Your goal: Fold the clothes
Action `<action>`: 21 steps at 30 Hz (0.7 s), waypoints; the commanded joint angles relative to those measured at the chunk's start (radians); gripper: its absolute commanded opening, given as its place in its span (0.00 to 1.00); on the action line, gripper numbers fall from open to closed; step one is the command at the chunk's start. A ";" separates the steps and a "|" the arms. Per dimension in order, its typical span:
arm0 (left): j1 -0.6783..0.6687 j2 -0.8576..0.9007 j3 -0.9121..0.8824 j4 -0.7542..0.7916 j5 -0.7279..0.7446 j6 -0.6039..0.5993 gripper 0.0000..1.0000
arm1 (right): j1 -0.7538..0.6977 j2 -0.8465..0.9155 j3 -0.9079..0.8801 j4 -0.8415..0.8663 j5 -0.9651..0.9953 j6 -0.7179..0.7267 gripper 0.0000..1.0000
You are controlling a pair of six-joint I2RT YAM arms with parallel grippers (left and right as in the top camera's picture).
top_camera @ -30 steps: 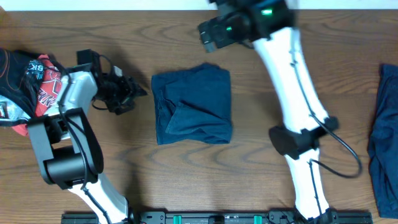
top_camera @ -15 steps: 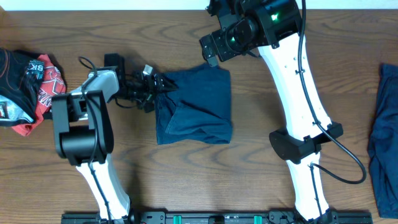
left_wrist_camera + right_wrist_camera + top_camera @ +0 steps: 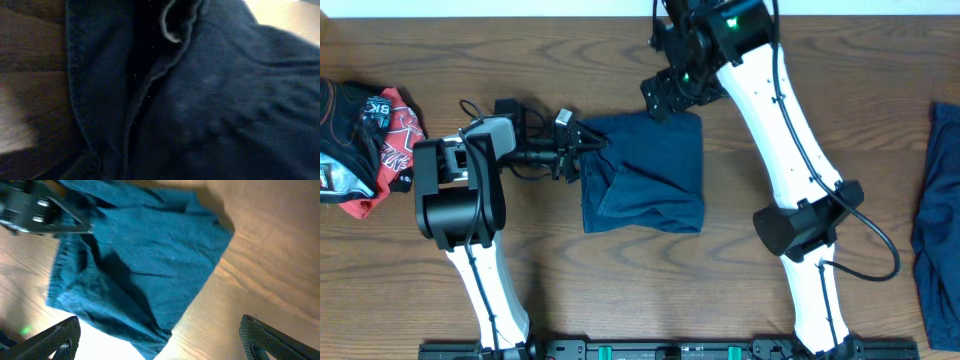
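Observation:
A folded dark navy garment (image 3: 645, 175) lies on the wooden table (image 3: 740, 300) at the middle. It also shows in the right wrist view (image 3: 150, 255) and fills the left wrist view (image 3: 210, 100). My left gripper (image 3: 585, 148) lies low at the garment's upper left edge, its fingers in among the cloth; they are hidden in its own view. My right gripper (image 3: 665, 95) hovers over the garment's top edge, wide open and empty (image 3: 157, 332). A second navy garment (image 3: 940, 220) lies at the right edge of the table.
A crumpled red, black and white printed garment (image 3: 360, 140) lies at the table's left edge. The left gripper's body shows in the right wrist view (image 3: 45, 215). A black rail runs along the table's front edge (image 3: 640, 350).
My left gripper moved right from over the bare table into the garment's left edge, and the garment slid a little to the right. My right gripper came down toward the garment's top edge.

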 commanded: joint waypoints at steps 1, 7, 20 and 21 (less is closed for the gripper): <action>-0.020 0.110 -0.042 0.005 -0.159 0.039 0.73 | -0.034 0.007 -0.049 0.005 0.005 0.045 0.99; -0.022 0.110 -0.042 -0.012 -0.339 0.039 0.73 | -0.067 0.008 -0.189 0.007 0.004 0.065 0.88; -0.022 0.104 -0.039 -0.040 -0.638 0.038 0.69 | -0.004 0.008 -0.546 0.133 0.000 0.064 0.50; -0.022 0.099 -0.039 -0.040 -0.661 0.035 0.66 | 0.002 0.008 -0.557 0.138 -0.001 0.064 0.50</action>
